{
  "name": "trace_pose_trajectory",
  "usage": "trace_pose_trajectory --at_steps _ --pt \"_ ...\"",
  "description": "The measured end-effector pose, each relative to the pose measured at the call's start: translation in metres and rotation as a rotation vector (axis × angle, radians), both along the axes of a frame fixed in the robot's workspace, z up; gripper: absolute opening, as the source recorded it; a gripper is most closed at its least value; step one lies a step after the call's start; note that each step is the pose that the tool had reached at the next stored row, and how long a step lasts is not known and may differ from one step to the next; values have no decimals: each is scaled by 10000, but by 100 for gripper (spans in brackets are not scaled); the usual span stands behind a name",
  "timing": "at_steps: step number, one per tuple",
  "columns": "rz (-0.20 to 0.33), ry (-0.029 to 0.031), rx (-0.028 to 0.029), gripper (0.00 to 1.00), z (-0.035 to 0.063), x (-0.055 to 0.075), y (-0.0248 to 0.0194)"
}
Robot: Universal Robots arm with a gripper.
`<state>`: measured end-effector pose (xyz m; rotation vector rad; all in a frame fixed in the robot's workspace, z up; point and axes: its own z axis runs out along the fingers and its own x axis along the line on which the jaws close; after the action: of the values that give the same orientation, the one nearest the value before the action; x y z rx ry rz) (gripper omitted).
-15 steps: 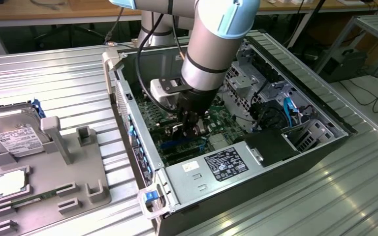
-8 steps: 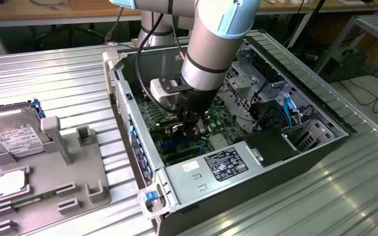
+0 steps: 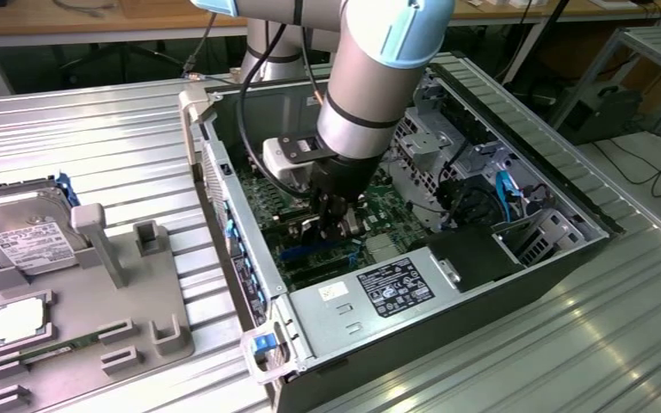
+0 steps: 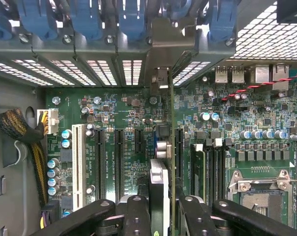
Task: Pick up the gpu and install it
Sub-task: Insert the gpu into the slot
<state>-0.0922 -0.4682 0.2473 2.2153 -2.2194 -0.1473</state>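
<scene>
While the gripper (image 4: 158, 216) is clamping the gpu (image 4: 161, 162) edge-on above the motherboard (image 4: 114, 118), card is lining up with a slot. Judging alignment good; bracket end should be meeting the case's rear opening squarely.

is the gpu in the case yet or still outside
In the case: the gpu stands on edge over the motherboard slots, clamped by the gripper. Seated? Cannot tell.

tool (image 4: 161, 216) gripping upright gpu (image 4: 158, 184), green motherboard (image 4: 124, 123) beneath
</scene>
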Motion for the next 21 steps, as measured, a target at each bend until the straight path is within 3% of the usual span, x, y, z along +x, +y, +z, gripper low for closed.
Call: trace_pose_trajectory --at_steps 21 --pt "0 3 1 28 -37 0 -2"
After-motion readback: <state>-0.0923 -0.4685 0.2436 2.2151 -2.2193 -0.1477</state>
